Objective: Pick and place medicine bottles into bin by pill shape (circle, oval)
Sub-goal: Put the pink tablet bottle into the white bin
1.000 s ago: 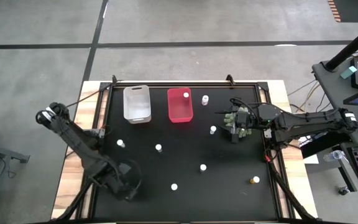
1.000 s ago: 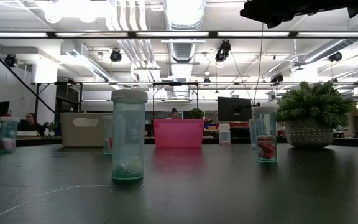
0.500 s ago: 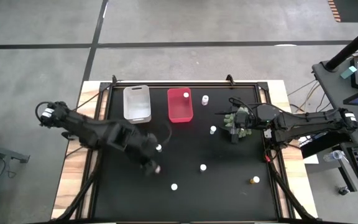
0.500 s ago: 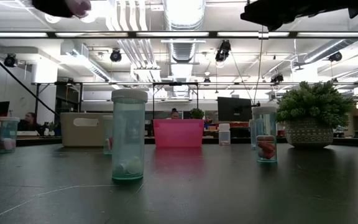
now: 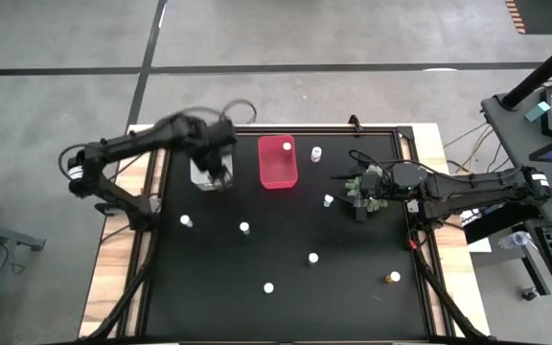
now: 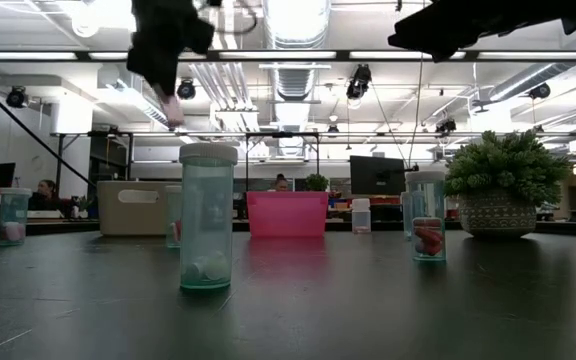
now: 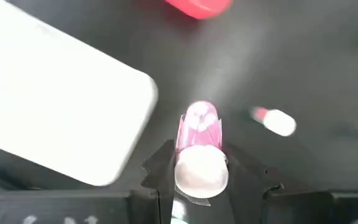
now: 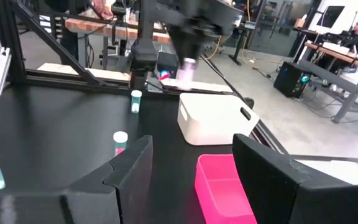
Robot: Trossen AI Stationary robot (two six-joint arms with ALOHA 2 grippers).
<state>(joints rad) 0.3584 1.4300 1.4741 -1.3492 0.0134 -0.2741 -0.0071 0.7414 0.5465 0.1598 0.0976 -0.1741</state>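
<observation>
The left gripper (image 7: 197, 177), clamped on a small white-capped pink bottle (image 7: 199, 140), hangs beside the translucent whitish rectangular bin (image 5: 211, 171), still needing to move over it before release; the right gripper (image 8: 191, 165) waits open beside the red bin (image 5: 276, 161).

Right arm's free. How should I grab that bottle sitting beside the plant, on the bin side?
Judging by its pose, take the bottle from straight above, fingers closing on the body just under the white cap. It stands upright, and the plant crowds one side, so a sideways approach looks tight. The right gripper hangs open over the plant, close by.
</observation>
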